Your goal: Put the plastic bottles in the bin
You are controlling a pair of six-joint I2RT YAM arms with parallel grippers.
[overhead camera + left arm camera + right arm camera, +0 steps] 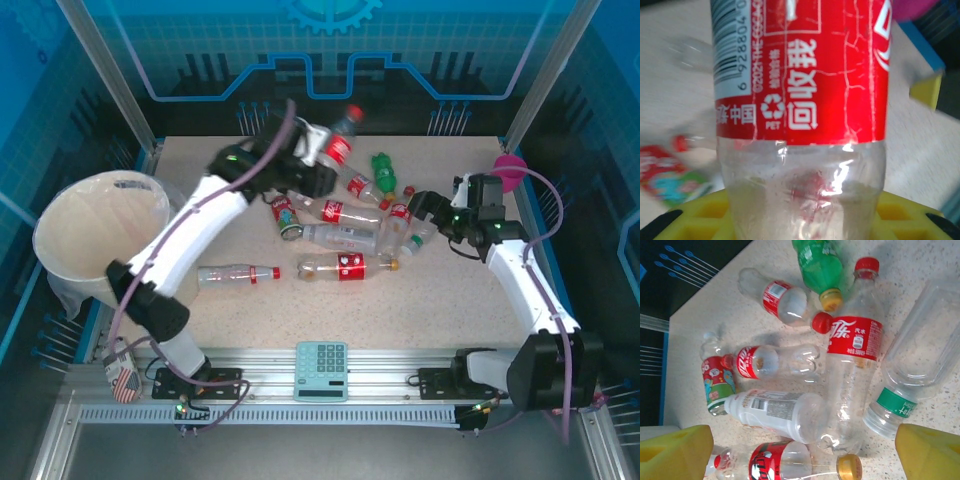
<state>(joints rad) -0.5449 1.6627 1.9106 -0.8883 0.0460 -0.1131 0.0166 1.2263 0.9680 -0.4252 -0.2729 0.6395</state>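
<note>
Speckled beige tabletop [480, 300] fills a blue-walled cell, and the job is at an early stage. At far left the bin [112, 180] stands at the table's edge, and I can make out no bottle inside it, though its depths are not fully shown.

One lone bottle [238, 274], red-labelled, lies by itself between the bin and the main pile. Above it, the left gripper [312, 160] is pinched shut on the held bottle [340, 143], also red-labelled and raised off the table over the far side, well apart from the bin. By my reading, this one is mid-transfer and needs carrying left to the bin.

Right of centre lies the pile of eight:
- four red-labelled bottles, one of them gold-capped [785, 462]
- one green bottle [817, 265]
- one white-labelled bottle [775, 412]
- one small bottle with a multicoloured label [717, 382]
- one clear bottle with a green band [910, 370]

The right gripper [432, 208] hovers at the pile's right edge with its fingers spread wide and nothing between them.

Count: ten bottles in sight, nine on the table and one gripped; one bin; two grippers. A pink goblet [508, 170] sits at far right and is no part of the job.
</note>
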